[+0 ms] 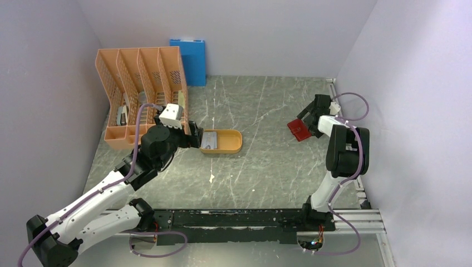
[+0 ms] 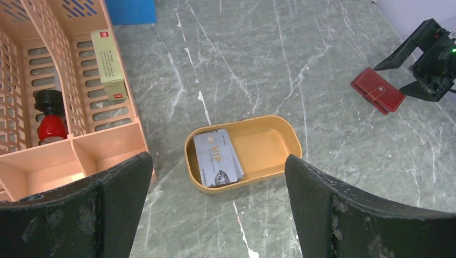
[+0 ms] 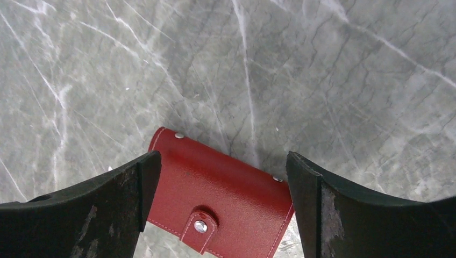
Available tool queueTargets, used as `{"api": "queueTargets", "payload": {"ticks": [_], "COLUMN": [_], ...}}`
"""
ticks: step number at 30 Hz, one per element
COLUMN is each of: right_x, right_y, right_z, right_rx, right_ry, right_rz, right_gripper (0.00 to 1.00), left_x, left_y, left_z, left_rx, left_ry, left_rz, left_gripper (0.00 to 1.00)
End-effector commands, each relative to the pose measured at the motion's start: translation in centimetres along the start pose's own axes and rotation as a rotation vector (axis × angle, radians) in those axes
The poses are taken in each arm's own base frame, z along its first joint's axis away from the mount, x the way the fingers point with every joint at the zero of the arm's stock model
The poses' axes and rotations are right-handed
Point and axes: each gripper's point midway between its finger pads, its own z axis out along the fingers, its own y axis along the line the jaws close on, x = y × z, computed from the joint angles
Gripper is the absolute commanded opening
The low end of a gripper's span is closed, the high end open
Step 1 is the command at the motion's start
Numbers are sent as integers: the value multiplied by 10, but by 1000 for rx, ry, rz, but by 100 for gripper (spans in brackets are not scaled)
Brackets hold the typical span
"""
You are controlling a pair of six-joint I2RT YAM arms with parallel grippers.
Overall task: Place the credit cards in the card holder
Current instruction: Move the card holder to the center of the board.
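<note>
Grey credit cards (image 2: 215,157) lie stacked in the left end of the orange oval tray (image 2: 271,148); they also show in the top view (image 1: 209,140). My left gripper (image 2: 218,215) is open and empty, hovering just short of the tray (image 1: 229,149). The dark red card holder (image 3: 220,191) lies folded shut on the table, its tab snapped; it also shows in the top view (image 1: 299,130) and the left wrist view (image 2: 377,90). My right gripper (image 3: 221,207) is open, its fingers either side of the holder, just above it.
An orange mesh file organizer (image 1: 142,92) stands at the back left, close beside my left gripper, holding a box (image 2: 108,63) and a red-capped item (image 2: 52,126). A blue folder (image 1: 189,59) leans on the back wall.
</note>
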Motion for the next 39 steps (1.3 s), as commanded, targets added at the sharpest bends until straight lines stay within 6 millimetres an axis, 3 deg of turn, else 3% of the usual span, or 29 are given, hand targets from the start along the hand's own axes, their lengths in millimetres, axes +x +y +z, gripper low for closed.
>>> {"api": "queueTargets", "payload": {"ticks": [1, 8, 15, 22, 25, 28, 31, 34, 39], "right_x": [19, 42, 76, 129, 142, 136, 112, 95, 117], "right_y": [-3, 6, 38, 46, 47, 47, 55, 62, 64], "right_z": [4, 4, -9, -41, -62, -83, -108, -136, -163], "right_rx": [-12, -26, -48, -107, -160, -185, -208, -259, -416], "right_ry": [60, 94, 97, 120, 135, 127, 72, 36, 108], "right_rz": [0, -115, -312, -387, -376, -344, -292, -183, 101], "right_gripper": [89, 81, 75, 71, 70, 75, 86, 87, 79], "left_x": [-16, -18, -20, -19, -15, -12, -8, -7, -7], "left_y": [-4, -5, -6, -10, -14, -18, -22, -22, -21], "left_z": [-2, -5, -7, -8, -7, -6, -4, -3, -3], "left_rx": [7, 14, 24, 43, 54, 67, 76, 71, 66], "left_ry": [-28, -36, -43, -39, -28, -16, -4, 0, 0], "left_rz": [-1, -6, -12, -13, -8, -2, 1, 3, 3], "left_gripper": [97, 97, 97, 97, 97, 97, 97, 97, 97]}}
